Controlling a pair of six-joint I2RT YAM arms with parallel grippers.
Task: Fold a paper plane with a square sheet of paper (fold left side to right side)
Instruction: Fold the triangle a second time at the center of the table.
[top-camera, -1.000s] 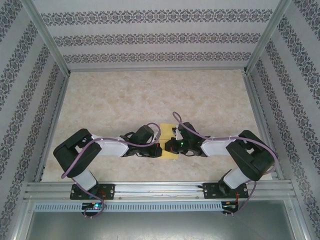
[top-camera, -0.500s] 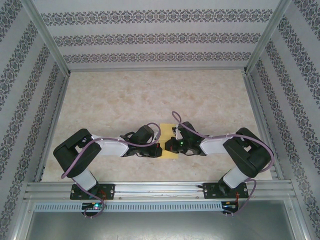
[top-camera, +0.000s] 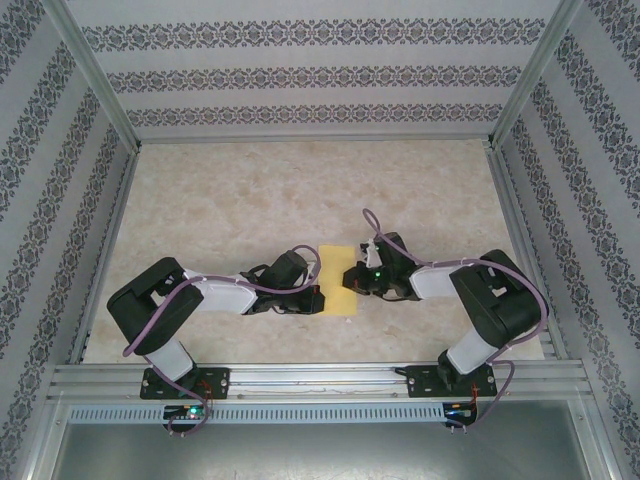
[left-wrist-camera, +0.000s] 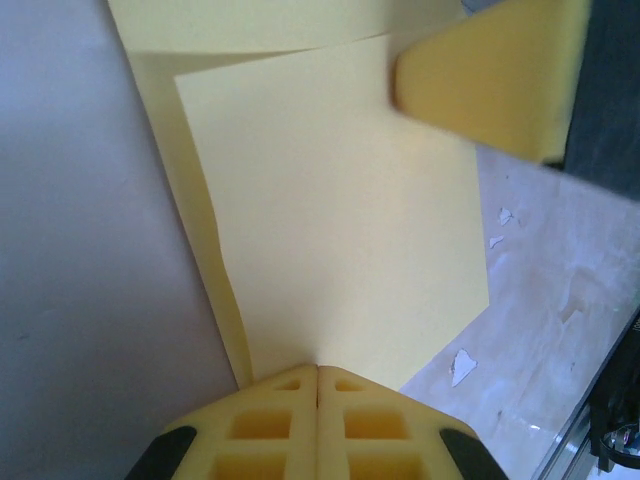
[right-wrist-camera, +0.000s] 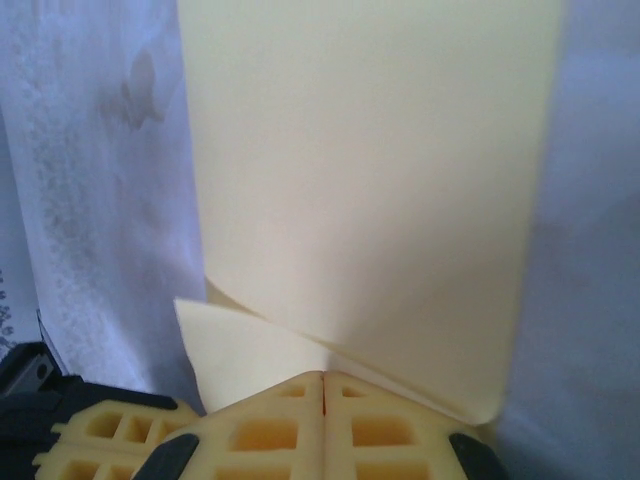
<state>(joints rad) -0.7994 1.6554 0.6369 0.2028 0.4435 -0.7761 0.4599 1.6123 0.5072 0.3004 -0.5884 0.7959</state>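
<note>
Two end effectors meet the folded sheet of paper (top-camera: 337, 265) from opposite sides on the counter (top-camera: 250, 200). We see the left end effector (left-wrist-camera: 318, 382) with its fingertips pressed together, touching the sheet's near-left edge; the sheet spreads out ahead of it. The right end effector (right-wrist-camera: 322, 385), likewise closed, touches the right edge, where two layers splay apart. We cannot tell whether either pinches paper. Between them the sheet is a narrow rectangle, its long axis crossing the line between the two.
</note>
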